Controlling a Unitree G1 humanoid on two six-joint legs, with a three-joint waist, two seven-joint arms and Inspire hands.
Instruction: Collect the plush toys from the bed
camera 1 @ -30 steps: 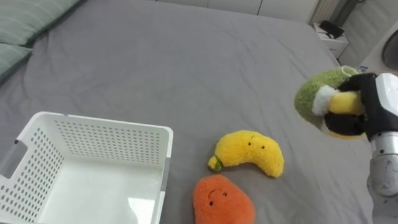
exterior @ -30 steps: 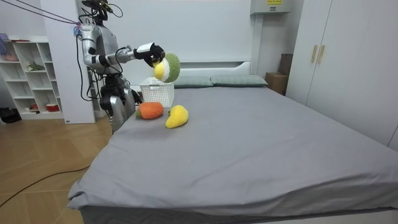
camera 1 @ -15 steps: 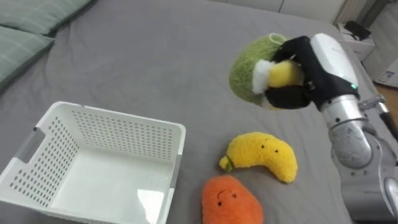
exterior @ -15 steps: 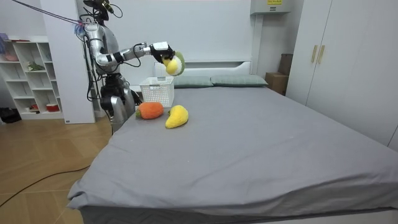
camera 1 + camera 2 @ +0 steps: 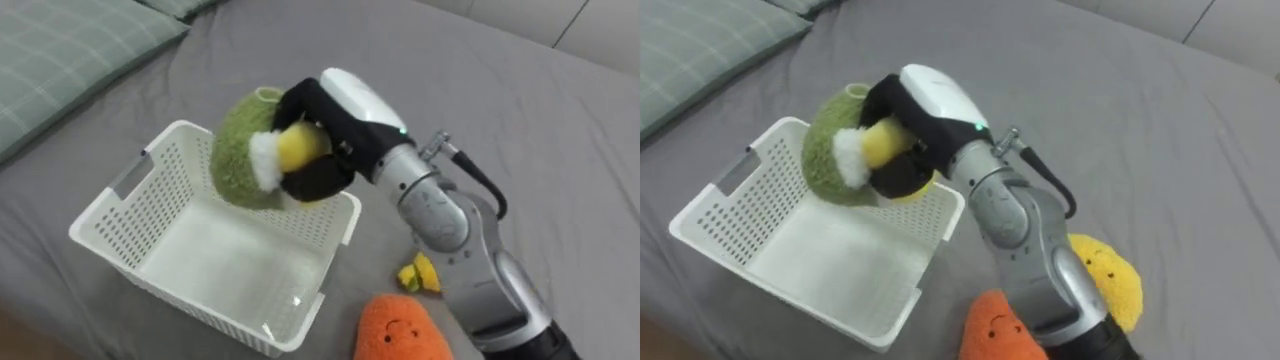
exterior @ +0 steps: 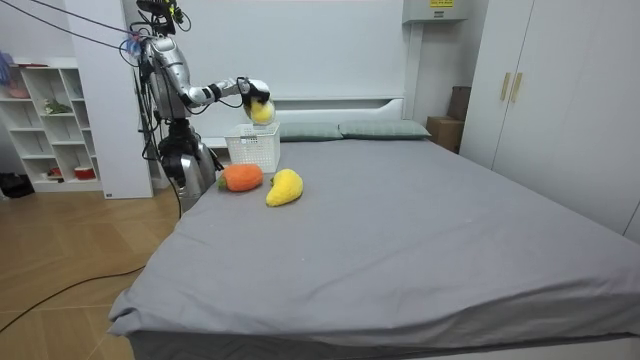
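The green plush toy (image 5: 238,165) hangs above the far rim of the white basket (image 5: 108,215), the robot's right hand (image 5: 345,105) curled tight around its yellow-and-white face. It is held high, apparently to drop straight in. An orange plush (image 5: 400,332) lies at the basket's four o'clock and a yellow plush (image 5: 1108,282) at three, both on the grey bed (image 5: 530,110). No lettering is legible.

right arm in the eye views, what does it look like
The right hand has a glossy white shell on its back and black fingers. Behind it the forearm is rounded silver-grey metal in bulbous segments, with a thin black cable looping beside the wrist; lower down the casing turns black.
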